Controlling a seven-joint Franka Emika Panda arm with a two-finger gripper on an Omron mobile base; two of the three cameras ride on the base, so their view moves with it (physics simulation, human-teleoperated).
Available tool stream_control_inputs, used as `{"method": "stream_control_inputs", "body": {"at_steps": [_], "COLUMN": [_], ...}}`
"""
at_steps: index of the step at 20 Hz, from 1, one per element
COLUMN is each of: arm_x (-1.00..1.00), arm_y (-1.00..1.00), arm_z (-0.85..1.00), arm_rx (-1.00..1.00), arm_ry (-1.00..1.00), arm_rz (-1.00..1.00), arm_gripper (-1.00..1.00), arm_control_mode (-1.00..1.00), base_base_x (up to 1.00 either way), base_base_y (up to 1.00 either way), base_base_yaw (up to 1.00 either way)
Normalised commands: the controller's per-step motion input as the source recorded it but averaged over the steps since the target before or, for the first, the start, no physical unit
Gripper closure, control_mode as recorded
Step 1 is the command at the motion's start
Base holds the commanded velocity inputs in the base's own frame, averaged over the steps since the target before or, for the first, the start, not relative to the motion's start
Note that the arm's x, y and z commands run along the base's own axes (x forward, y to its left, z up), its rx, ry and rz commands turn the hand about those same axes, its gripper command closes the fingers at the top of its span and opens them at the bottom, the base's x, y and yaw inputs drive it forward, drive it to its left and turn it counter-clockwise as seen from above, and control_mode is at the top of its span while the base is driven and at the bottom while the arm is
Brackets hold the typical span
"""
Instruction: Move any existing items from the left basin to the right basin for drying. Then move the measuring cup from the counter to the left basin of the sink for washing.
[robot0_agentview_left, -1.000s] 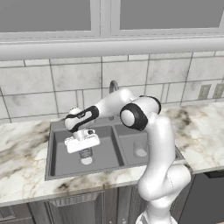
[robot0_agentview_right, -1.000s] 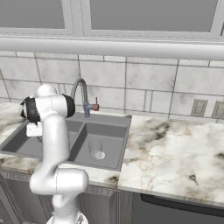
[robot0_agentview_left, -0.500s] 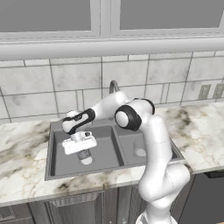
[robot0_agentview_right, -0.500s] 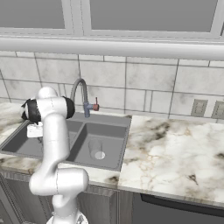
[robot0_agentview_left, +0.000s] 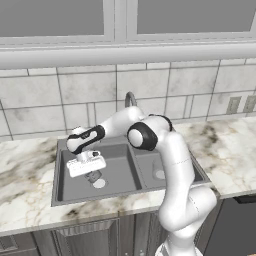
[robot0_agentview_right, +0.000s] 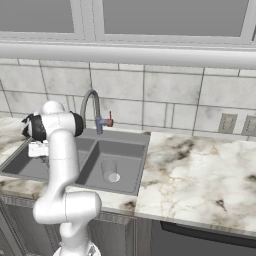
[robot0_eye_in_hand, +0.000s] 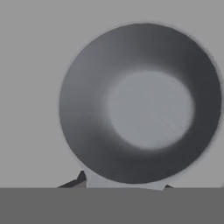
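Two basins make up the sink (robot0_agentview_left: 59, 175): the wide left basin (robot0_agentview_left: 119, 170) lies under my claw (robot0_agentview_left: 90, 171), and the narrow right basin (robot0_agentview_right: 126, 151) holds the glass (robot0_agentview_right: 109, 170), upright by its drain. The cup (robot0_eye_in_hand: 144, 105) is straight ahead of my claw, mouth facing me, down in the left basin near the drain. I cannot tell whether my fingers clasp it or have let go.

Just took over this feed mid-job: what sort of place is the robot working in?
A rendered kitchen, at the sink: a dark grey double sink with a curved tap is set in a marble-look counter, backed by wall tiles, with a window above.
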Motion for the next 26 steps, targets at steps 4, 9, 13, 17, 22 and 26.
{"method": "stream_control_inputs", "body": {"at_steps": [4, 9, 13, 17, 22, 26], "arm_x": [0.0, 0.0, 0.0, -0.03, -0.03, -0.01], "arm_y": [0.0, 0.0, -0.01, -0.04, -0.01, 0.0], "arm_z": [-0.12, -0.01, 0.09, 0.15, 0.24, 0.32], "arm_rx": [0.0, 0.0, 0.0, 0.0, 0.0, 0.0], "arm_ry": [0.0, 0.0, -0.01, -0.03, -0.02, -0.02], "arm_rz": [0.0, -0.01, -0.02, -0.02, -0.03, -0.04], "arm_gripper": [1.0, -1.0, -1.0, -1.0, -1.0, -1.0], "arm_control_mode": [-1.0, -1.0, -1.0, -1.0, -1.0, -1.0], "base_base_x": [0.0, 0.0, 0.0, 0.0, 0.0, 0.0], "base_base_y": [0.0, 0.0, 0.0, 0.0, 0.0, 0.0], "base_base_yaw": [0.0, 0.0, 0.0, 0.0, 0.0, 0.0]}}
